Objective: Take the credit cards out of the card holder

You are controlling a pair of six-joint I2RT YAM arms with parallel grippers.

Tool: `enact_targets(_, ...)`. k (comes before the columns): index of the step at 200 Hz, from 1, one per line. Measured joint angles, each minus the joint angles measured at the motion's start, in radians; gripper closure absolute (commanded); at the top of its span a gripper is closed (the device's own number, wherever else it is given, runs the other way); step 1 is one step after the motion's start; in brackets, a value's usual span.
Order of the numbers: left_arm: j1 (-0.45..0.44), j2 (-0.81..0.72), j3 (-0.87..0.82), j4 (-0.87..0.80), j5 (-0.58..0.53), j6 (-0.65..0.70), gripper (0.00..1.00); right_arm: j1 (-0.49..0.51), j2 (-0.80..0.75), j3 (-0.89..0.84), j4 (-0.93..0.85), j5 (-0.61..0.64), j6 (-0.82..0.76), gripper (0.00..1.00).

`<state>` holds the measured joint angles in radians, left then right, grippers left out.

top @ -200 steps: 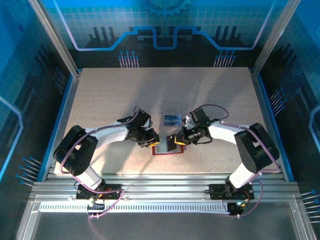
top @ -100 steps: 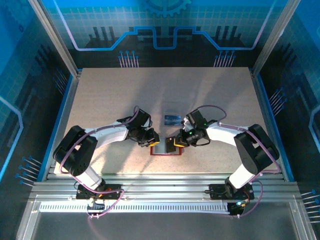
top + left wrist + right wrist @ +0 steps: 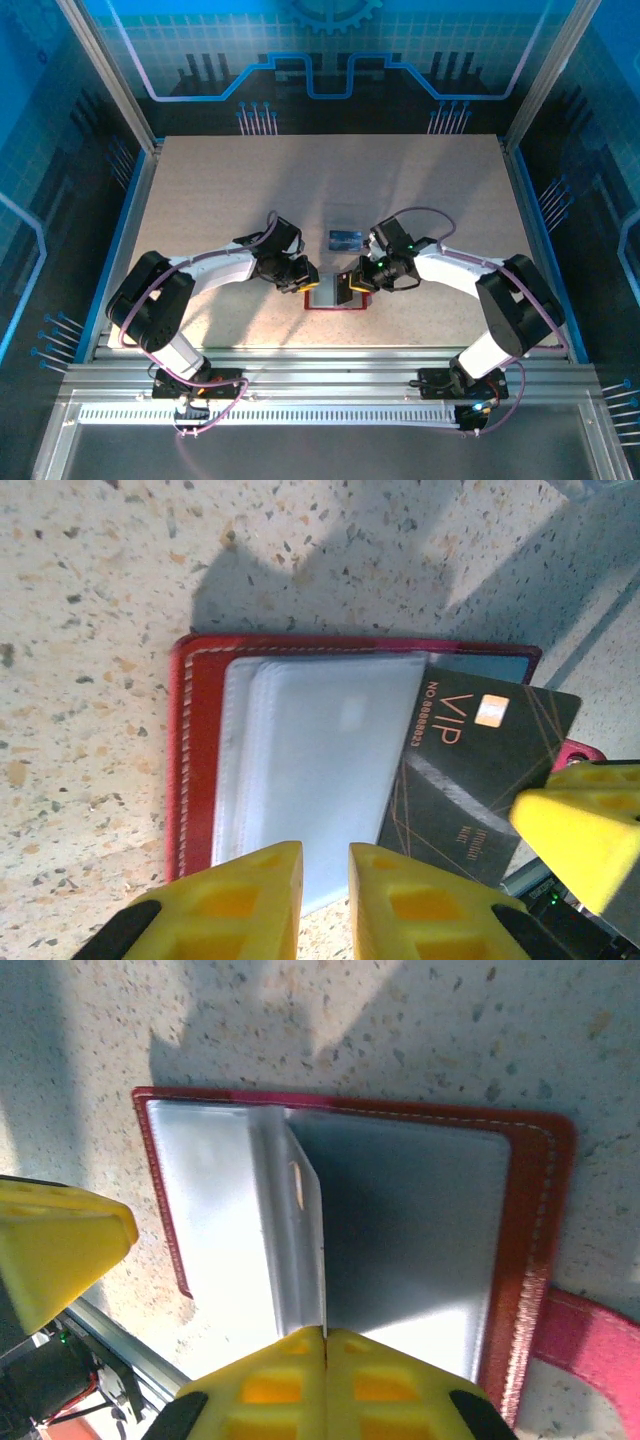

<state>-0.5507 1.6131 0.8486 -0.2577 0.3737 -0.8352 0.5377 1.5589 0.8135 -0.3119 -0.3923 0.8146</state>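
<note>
Left wrist view shows you the red book-style card holder [image 3: 195, 760] lying open on the speckled table [image 3: 80, 580], left gripper [image 3: 326, 855] barely parted over its edge, right gripper [image 3: 325, 1338] clamped on the dark VIP card [image 3: 470, 770] jutting out.

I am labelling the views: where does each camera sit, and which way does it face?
Top external: above, behind the arms, looking down at the table; both arms show.
Left wrist: faces down at card holder, VIP card; left gripper at bottom.
Right wrist: faces down at card holder; right gripper at bottom.
Shared: card holder.
</note>
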Motion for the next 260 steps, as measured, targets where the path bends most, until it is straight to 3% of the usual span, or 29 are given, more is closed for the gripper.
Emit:
enact_targets(66,0.019,-0.070,0.000,0.000,-0.027,0.000,0.79,-0.003,-0.029,0.072,-0.090,0.012,-0.037,0.96)
enact_targets(107,0.038,-0.095,-0.012,0.003,-0.030,-0.003,0.77,-0.032,-0.036,0.187,-0.175,0.018,-0.162,0.98)
enact_targets(140,0.059,-0.134,-0.047,0.004,-0.037,-0.003,0.77,-0.050,-0.012,0.309,-0.276,0.031,-0.344,0.99)
enact_targets(260,0.103,-0.226,-0.116,0.000,-0.049,-0.003,0.76,-0.050,0.238,0.834,-0.631,0.269,-1.176,1.00)
